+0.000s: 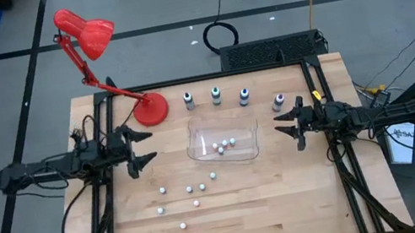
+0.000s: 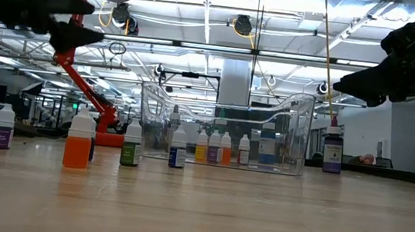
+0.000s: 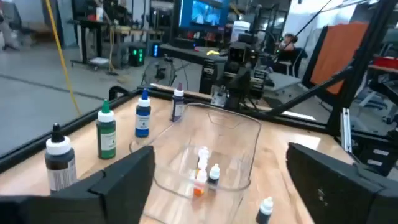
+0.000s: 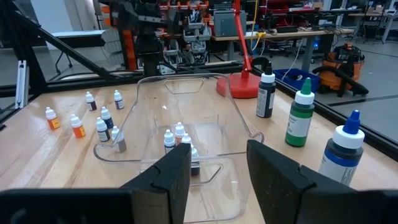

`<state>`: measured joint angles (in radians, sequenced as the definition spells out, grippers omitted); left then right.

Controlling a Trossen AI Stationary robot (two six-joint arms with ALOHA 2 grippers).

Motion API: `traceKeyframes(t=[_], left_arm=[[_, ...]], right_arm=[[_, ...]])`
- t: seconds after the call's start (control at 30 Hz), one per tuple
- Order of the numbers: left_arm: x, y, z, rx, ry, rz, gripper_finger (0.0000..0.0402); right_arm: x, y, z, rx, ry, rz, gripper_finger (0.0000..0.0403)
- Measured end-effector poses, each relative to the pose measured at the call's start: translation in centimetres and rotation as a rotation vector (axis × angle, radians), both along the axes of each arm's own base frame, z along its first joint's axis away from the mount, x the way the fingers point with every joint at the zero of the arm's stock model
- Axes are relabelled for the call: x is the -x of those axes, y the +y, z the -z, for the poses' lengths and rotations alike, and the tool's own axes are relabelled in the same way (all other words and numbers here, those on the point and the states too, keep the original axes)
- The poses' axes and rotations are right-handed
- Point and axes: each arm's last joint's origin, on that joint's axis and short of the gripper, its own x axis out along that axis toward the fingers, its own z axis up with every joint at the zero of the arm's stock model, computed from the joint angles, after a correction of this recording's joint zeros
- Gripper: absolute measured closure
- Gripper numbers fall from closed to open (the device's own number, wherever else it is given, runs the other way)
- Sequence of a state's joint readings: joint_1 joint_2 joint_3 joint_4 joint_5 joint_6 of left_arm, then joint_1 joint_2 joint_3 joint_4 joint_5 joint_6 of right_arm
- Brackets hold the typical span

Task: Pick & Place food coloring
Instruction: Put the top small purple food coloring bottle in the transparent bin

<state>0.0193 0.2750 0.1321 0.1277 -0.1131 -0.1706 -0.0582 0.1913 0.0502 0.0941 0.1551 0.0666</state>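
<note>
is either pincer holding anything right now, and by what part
Nothing is held. The left pincer and the right pincer both hang empty above the table, on either side of the clear tray.

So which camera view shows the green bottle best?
The right wrist view: the green bottle stands large and unblocked beside the clear tray. The left wrist view shows it smaller; the high view only from above; the low view is uncertain.

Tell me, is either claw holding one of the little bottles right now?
No. Seen from above, the left claw and right claw both hang empty beside the clear tray.
</note>
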Motion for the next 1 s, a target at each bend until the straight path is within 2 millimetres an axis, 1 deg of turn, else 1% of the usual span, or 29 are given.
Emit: traceKeyframes(t=[0.1, 0.17, 0.23, 0.3, 0.43, 0.53, 0.67, 0.73, 0.83, 0.93, 1.0], left_arm=[[-1.8, 0.0, -1.9, 0.016, 0.087, -0.011, 0.0077], [-3.7, -0.2, -3.3, 0.004, 0.179, -0.004, 0.0091], [-6.1, -0.5, -4.9, -0.035, 0.279, 0.029, 0.0098], [-8.8, -1.0, -6.0, -0.085, 0.408, 0.068, 0.01], [-14.5, -2.4, -7.1, -0.156, 0.642, 0.167, 0.0093], [-18.4, -3.7, -7.1, -0.178, 0.769, 0.216, 0.0088], [-21.8, -5.6, -5.8, -0.201, 0.964, 0.27, 0.0091], [-23.0, -6.4, -5.0, -0.2, 1.031, 0.287, 0.0096], [-24.4, -7.4, -4.0, -0.184, 1.07, 0.319, 0.0104], [-25.1, -8.1, -3.1, -0.164, 1.088, 0.341, 0.011], [-25.3, -8.2, -2.8, -0.142, 1.094, 0.355, 0.0114]], right_arm=[[0.0, 0.0, 0.0, 0.0, 0.0, 0.0, 0.0259], [0.0, 0.0, 0.0, 0.0, 0.0, 0.0, 0.0259], [0.0, 0.0, 0.0, 0.0, 0.0, 0.0, 0.0259], [0.0, 0.0, 0.0, 0.0, 0.0, 0.0, 0.0259], [0.0, 0.0, 0.0, 0.0, 0.0, 0.0, 0.0259], [0.0, 0.0, 0.0, 0.0, 0.0, 0.0, 0.0259], [0.0, 0.0, 0.0, 0.0, 0.0, 0.0, 0.0259], [0.0, 0.0, 0.0, 0.0, 0.0, 0.0, 0.0259], [0.0, 0.0, 0.0, 0.0, 0.0, 0.0, 0.0259], [0.0, 0.0, 0.0, 0.0, 0.0, 0.0, 0.0259], [0.0, 0.0, 0.0, 0.0, 0.0, 0.0, 0.0259]])
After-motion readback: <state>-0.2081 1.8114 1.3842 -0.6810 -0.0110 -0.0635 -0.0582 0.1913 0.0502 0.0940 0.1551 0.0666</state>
